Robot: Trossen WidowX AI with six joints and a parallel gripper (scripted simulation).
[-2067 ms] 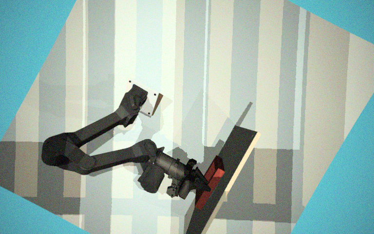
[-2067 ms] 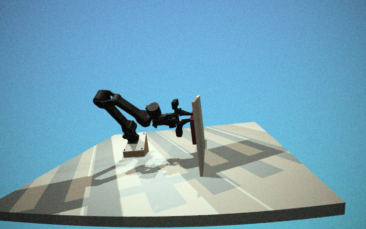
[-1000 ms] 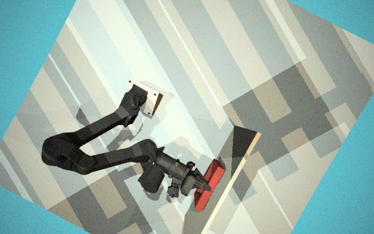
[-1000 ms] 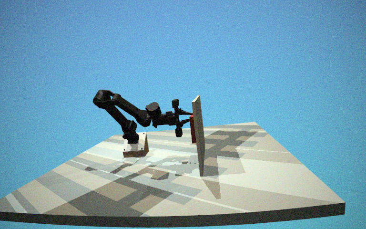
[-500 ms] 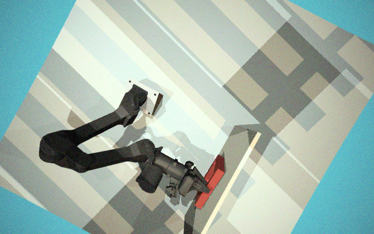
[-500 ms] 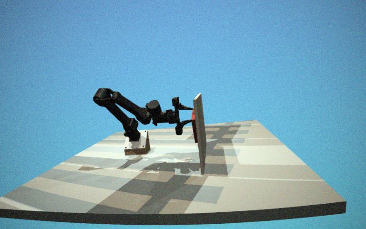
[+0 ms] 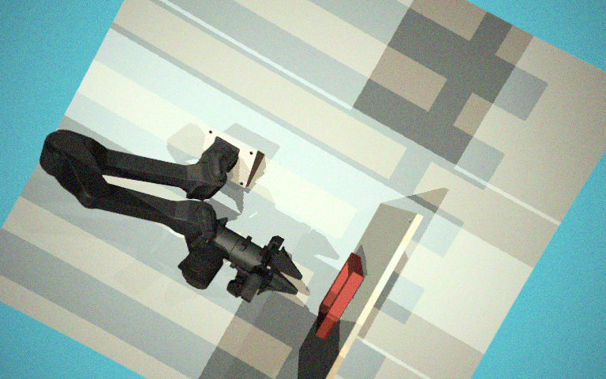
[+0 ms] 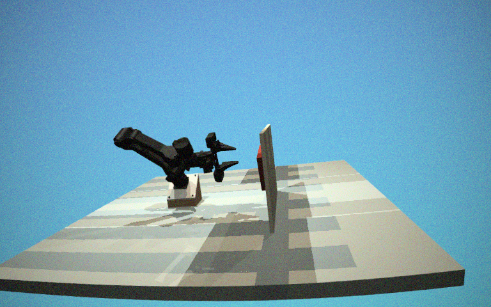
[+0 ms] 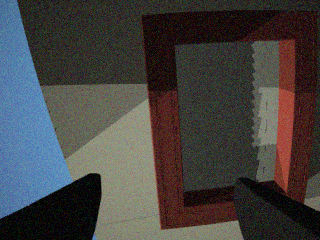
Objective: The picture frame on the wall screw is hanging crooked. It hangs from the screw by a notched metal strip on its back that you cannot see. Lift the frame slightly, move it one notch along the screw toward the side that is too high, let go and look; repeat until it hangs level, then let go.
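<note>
The red picture frame (image 7: 346,295) (image 8: 260,170) (image 9: 164,130) hangs on the front of the upright wall panel (image 7: 379,286) (image 8: 269,173) (image 9: 120,165). In the wrist view its left side bar leans and its bottom edge rises to the right, but the camera looks at it obliquely, so I cannot tell how level it hangs. My gripper (image 7: 298,285) (image 8: 236,155) (image 9: 168,178) is open and empty, a gap back from the frame, with its fingers pointing at the wall. In the wrist view the fingertips stand apart, one left of the frame and the other across its bottom edge. The screw and the notched strip are hidden.
The arm's base plate (image 7: 245,154) (image 8: 181,193) stands on the patterned table (image 7: 505,232) (image 8: 369,235), back from the wall. The wall panel rises beyond the frame, and its side edge shows at the left of the wrist view. Shadows and light patches cross the table and wall.
</note>
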